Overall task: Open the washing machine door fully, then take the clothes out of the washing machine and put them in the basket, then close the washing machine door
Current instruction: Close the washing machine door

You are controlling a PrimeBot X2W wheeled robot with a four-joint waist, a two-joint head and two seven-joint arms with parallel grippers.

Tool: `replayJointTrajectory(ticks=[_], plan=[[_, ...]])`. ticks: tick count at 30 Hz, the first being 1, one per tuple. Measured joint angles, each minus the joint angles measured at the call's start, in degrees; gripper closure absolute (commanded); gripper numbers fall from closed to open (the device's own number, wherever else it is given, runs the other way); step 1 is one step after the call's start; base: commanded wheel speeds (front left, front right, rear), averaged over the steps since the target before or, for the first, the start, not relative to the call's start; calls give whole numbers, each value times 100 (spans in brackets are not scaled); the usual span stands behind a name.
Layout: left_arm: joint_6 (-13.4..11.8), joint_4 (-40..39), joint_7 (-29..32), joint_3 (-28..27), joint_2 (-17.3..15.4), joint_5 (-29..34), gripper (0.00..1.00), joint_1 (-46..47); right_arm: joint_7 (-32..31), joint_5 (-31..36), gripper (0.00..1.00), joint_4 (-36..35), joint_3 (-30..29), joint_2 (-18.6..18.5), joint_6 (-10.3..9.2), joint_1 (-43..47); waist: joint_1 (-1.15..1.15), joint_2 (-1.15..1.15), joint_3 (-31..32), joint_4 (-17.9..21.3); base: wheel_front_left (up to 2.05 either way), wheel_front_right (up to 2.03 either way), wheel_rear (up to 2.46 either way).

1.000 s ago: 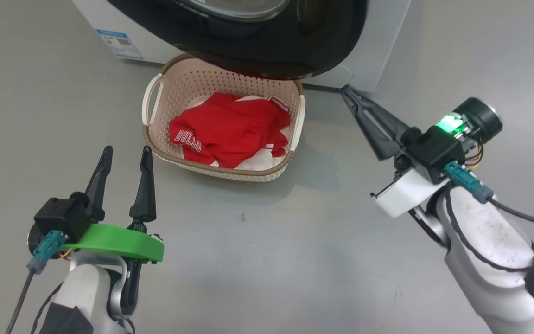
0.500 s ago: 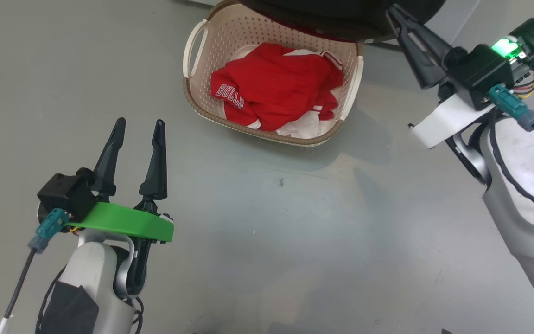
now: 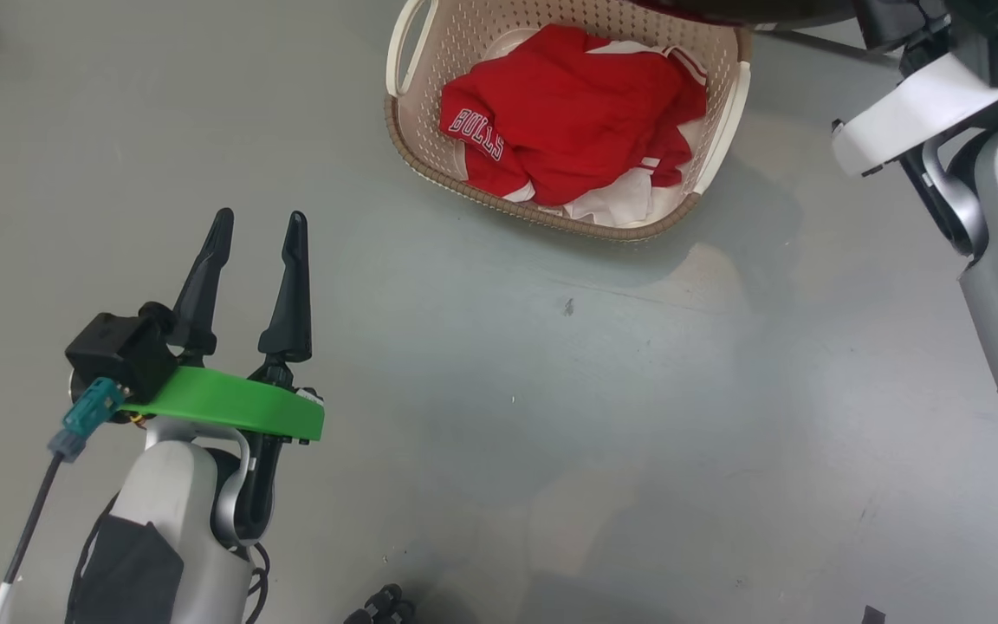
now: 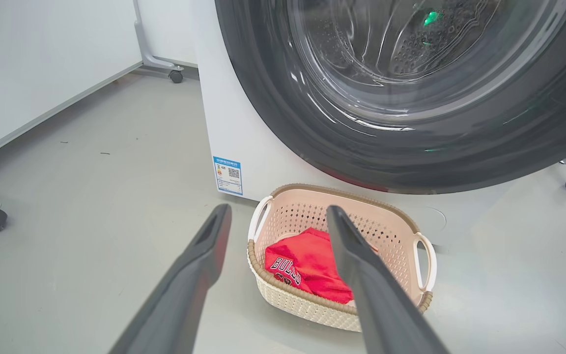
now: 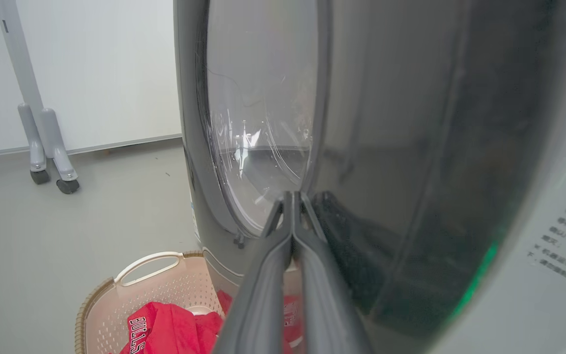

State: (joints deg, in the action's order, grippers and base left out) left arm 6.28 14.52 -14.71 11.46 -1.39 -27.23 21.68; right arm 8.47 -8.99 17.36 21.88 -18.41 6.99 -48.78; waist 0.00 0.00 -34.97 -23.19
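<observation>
The red clothes (image 3: 568,113) are piled in the cream basket (image 3: 425,87), which is set just before the washing machine (image 4: 216,123), so only the closing is judged left. Above the basket's far side, the washing machine door (image 5: 410,147) is apparently touched by the right gripper (image 5: 293,196), whose fingers are pressed together and empty, seemingly for pushing. The left gripper (image 3: 259,218) is held spread wide and empty, well apart from the basket.

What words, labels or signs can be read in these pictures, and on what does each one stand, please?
"BULLS": white lettering on the red garment lying in the basket.
Blue sticker on the washing machine, low corner: a QR code and print, too small to read.
Dark printed lines on the machine's white front, right wrist view: too blurred to read.
</observation>
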Motion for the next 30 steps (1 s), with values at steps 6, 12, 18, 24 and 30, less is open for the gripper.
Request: replayJointTrajectory(ticks=[6, 12, 18, 24, 30], plan=[[16, 2, 0, -2, 21, -7, 0, 132, 15, -15, 100, 166, -110, -63, -5, -246, 0, 0, -129, -59, 0, 0, 0], [16, -13, 0, 4, 25, -238, 0, 194, -10, -15, 100, 316, -319, -26, -191, -653, 0, 0, -277, -83, 0, 0, 0], [43, -19, 0, 135, 33, -363, 0, 282, -60, -11, 100, 490, -555, -157, -405, -1049, 0, 0, -406, -130, 0, 0, 0], [44, -13, 0, 163, 34, -460, 0, 313, -58, -3, 100, 651, -583, -148, -430, -1259, 0, 0, -492, -180, 0, 0, 0], [57, -8, 0, 181, 35, -524, 0, 334, -4, 213, 100, 771, -536, -146, -571, -1364, 0, 0, -531, -202, 0, 0, 0]])
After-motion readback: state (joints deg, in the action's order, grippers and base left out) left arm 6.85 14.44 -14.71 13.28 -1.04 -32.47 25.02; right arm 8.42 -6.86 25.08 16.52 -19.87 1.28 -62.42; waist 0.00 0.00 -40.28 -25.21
